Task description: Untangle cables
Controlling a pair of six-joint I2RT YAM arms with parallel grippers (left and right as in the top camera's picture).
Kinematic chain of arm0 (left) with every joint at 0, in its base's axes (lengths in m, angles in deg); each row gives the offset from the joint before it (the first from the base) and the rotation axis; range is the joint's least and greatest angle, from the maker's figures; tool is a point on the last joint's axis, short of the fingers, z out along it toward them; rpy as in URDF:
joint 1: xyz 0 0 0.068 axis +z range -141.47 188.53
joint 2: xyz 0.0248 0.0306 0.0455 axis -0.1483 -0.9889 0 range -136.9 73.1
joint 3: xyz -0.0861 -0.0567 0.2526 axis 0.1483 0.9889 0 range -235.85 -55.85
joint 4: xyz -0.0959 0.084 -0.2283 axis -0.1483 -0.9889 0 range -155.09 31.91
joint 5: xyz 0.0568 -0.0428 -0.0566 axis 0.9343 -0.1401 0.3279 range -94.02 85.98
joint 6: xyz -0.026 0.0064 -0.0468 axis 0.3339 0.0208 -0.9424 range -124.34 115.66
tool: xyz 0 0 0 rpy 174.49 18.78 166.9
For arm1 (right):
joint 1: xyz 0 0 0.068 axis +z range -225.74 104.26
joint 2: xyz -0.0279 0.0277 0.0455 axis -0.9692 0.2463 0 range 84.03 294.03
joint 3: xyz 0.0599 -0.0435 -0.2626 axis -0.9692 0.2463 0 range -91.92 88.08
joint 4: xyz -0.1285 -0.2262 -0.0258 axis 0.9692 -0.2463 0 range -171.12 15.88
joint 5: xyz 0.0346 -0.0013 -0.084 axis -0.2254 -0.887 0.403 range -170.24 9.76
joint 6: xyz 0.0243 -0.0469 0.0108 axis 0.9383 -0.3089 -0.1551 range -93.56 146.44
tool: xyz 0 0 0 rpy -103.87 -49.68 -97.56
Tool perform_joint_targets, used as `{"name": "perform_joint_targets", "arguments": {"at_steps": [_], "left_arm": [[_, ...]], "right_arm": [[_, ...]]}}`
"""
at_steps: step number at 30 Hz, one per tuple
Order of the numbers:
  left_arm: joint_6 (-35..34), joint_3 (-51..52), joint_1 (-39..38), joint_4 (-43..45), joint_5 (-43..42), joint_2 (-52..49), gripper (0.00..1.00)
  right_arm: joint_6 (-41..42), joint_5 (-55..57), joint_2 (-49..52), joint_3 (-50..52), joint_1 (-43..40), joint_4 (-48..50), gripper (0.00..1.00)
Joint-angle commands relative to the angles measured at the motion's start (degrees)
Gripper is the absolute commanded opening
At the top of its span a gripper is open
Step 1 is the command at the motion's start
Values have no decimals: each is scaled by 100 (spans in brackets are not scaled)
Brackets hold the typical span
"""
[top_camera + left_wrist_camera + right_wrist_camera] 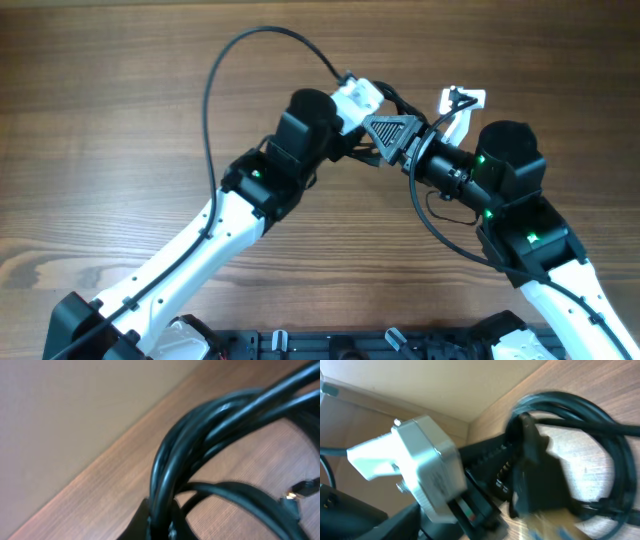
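With jaws of left gripper (156, 522) clamped on the cables (200, 430), held the bundle arching right over the surface (115, 490). Could not tell jaws of right gripper (385, 135), just right of that clamp.

Robotics lab bench, by every sign. White-and-black jointed left robot arm (225, 220) and matching right robot arm (555, 265), both mounted on a black slotted metal base rail (330, 345) at the near edge of a brown wood-grain tabletop (100, 120). Small green indicator lights (533, 238) glowing on the joints. Plain beige wall (60, 410) just beyond the far table edge.
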Motion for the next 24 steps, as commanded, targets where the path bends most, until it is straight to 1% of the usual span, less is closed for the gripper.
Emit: {"name": "perform_joint_targets", "arguments": {"at_steps": [1,2,4,8,13,18,24], "left_arm": [[170,-22,-70,107,-101,111,4],[170,-22,-70,109,-103,111,4],[168,-22,-70,131,-101,111,4],[162,-22,-68,192,-98,111,4],[-420,-22,15,348,-59,111,4],[-435,-22,-35,459,-164,114,4],[-389,-22,-96,387,-170,114,4]], "right_arm": [[175,514,72,-96,15,-70,62],[175,577,76,-96,15,-116,59],[192,647,76,-96,13,-247,56],[190,649,76,-96,13,-385,56],[210,802,76,-96,13,-732,56],[245,907,133,-96,13,-743,56],[319,901,232,-96,13,-595,55]]}}
